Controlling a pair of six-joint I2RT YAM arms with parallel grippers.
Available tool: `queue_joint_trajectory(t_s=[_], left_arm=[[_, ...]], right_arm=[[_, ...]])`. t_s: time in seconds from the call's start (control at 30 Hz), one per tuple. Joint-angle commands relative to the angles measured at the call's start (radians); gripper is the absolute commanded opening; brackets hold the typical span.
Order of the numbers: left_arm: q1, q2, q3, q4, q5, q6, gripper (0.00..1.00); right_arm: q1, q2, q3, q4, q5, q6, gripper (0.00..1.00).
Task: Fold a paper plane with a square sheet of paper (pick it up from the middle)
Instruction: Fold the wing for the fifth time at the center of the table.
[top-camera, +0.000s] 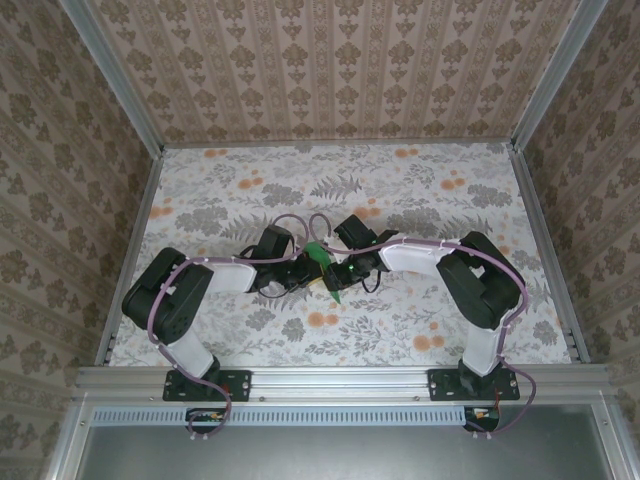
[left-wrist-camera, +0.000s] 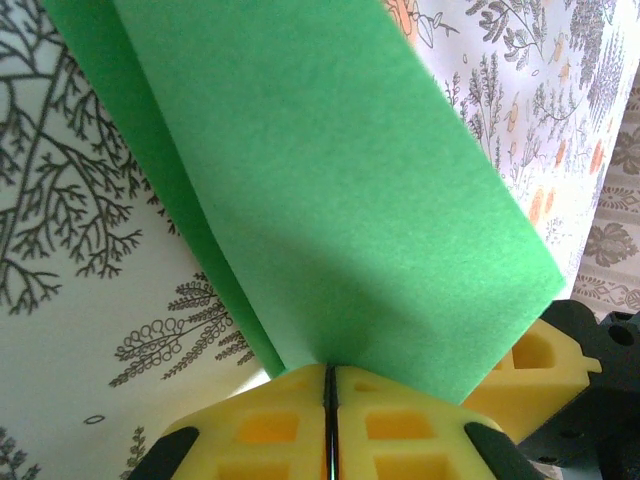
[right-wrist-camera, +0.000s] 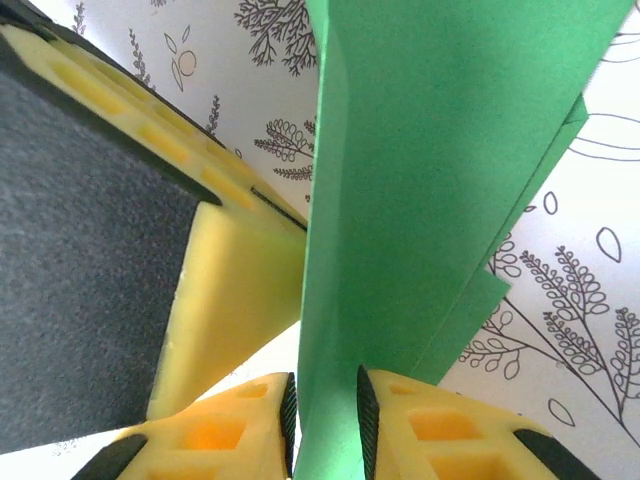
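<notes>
Yellow left fingers (left-wrist-camera: 270, 430) sit closest to the left wrist camera. They are pressed flat together with only a dark seam between them, and they pinch the lower edge of the bright-green sheet of thin paper (left-wrist-camera: 340, 180). The sheet is creased into at least two layers, which fan up and away from that pinch.

On the right wrist camera, the yellow right fingers (right-wrist-camera: 230, 435) with ribbed black pads stand on either side of the same sheet. They are closing on its stacked layers, which fill the gap between them. The left fingers show just beside this gripper, so both grippers lie close together at one end of the paper.

From above, the sheet appears as a small green shape between the two wrists. It seems to be held up off the floral-patterned bench (top-camera: 420, 190), near its middle.

The paper looks very light and limp. It should take a sharp crease readily, but it would crumple or tear if the two arms pull against each other. Its smooth face may slide between the pads under a sideways tug.

The best hold is probably along a folded edge, where doubled layers make it stiffer. Keeping the grips close together should stop the span between them from sagging.
</notes>
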Motion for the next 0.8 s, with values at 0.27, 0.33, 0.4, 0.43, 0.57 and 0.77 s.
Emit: queue_joint_trajectory(t_s=[0.27,0.33,0.4,0.43,0.57,0.77], left_arm=[[0.005,-0.021,-0.004,-0.026,-0.016,0.021,0.06],[0.007,-0.025,-0.006,-0.028,-0.018,0.021,0.05],[0.009,-0.035,-0.007,-0.029,-0.021,0.021,0.05],[0.012,-0.042,-0.011,-0.032,-0.023,0.021,0.05],[0.025,-0.076,-0.024,-0.037,-0.033,0.025,0.06],[0.037,-0.084,-0.029,-0.014,-0.006,0.034,0.06]], right_arm=[[-0.001,0.017,0.023,0.023,0.001,0.014,0.27],[-0.003,0.018,0.023,0.023,-0.002,0.014,0.23],[-0.005,0.020,0.021,0.023,-0.011,0.011,0.17],[-0.006,0.020,0.020,0.024,-0.021,0.008,0.14],[-0.011,0.026,0.015,0.026,-0.070,-0.002,0.09],[-0.028,0.060,0.018,0.023,-0.145,0.003,0.08]])
